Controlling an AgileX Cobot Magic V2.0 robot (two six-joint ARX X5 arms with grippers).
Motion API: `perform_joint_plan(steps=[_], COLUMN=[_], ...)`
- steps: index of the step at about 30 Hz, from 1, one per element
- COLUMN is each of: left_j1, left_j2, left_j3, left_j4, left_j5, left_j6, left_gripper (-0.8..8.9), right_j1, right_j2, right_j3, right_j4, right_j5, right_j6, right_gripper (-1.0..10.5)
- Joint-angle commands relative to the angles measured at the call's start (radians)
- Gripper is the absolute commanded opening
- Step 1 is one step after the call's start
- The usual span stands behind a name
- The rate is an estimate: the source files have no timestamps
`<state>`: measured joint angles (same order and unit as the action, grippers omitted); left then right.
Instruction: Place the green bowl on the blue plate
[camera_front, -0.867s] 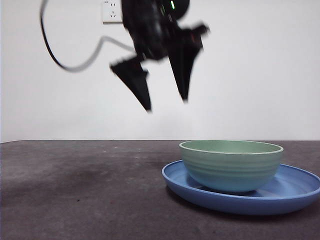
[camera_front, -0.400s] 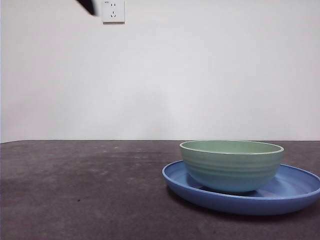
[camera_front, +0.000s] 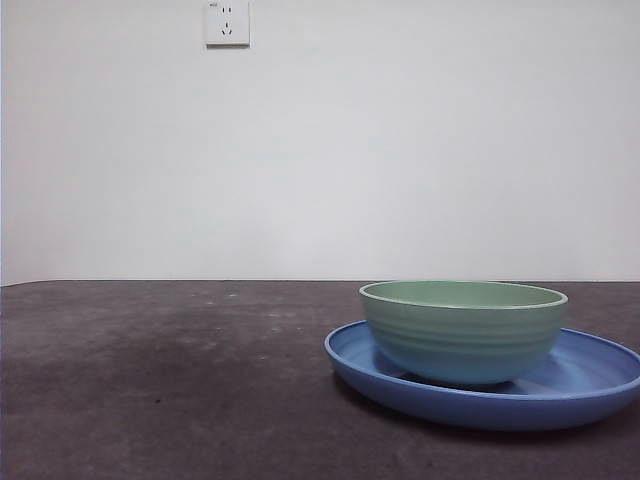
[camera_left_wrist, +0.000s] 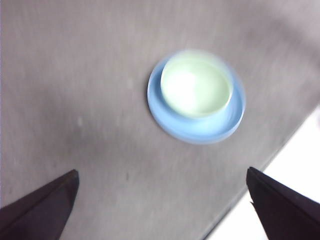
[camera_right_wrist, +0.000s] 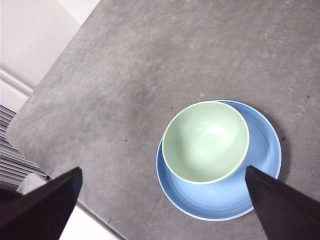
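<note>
One green bowl (camera_front: 462, 331) sits upright on the blue plate (camera_front: 590, 385).

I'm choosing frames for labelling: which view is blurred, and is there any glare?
Left wrist view: motion-blurred, with a washed-out glare patch inside the green bowl on the blue plate. Right wrist view: sharp, only a soft sheen in the bowl. Front view: sharp, evenly lit.

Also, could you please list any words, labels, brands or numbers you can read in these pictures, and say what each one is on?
None can be read.
Wall socket: a tiny mark near its top left corner, too small to read.
Green bowl: no text or logo visible.
Blue plate: no text or logo visible.
Table: plain grey surface, no markings.
</note>
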<state>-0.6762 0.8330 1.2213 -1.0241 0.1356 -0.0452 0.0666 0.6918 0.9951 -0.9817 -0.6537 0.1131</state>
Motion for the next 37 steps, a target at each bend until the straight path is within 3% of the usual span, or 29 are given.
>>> perform_joint_plan(steps=[1, 8, 23, 30, 37], left_j1=[-0.004, -0.004, -0.004, -0.004, -0.004], left_j2=[-0.109, -0.307, -0.337, -0.337, -0.337], left_j3=[-0.081, -0.221, -0.223, -0.222, -0.222], left_j4=[0.063, 0.071, 0.073, 0.073, 0.075], left_j5=[0.003, 0.003, 0.003, 0.003, 0.003], left_j6=[-0.074, -0.094, -0.106, -0.106, -0.106], left_gripper=[5.58, 5.58, 5.58, 5.58, 5.58], right_j1=[0.003, 0.003, 0.003, 0.001, -0.037], right_j2=[0.006, 0.006, 0.018, 0.19, 0.394], right_j3=[0.019, 0.019, 0.019, 0.019, 0.019], right_j4=[0.002, -0.023, -0.024, -0.124, -0.066], right_j5=[0.0, 0.0, -0.001, 0.0, 0.009], right_j6=[0.006, -0.002, 0.019, 0.023, -0.013], right_gripper=[5.2, 5.2, 5.2, 5.2, 5.2])
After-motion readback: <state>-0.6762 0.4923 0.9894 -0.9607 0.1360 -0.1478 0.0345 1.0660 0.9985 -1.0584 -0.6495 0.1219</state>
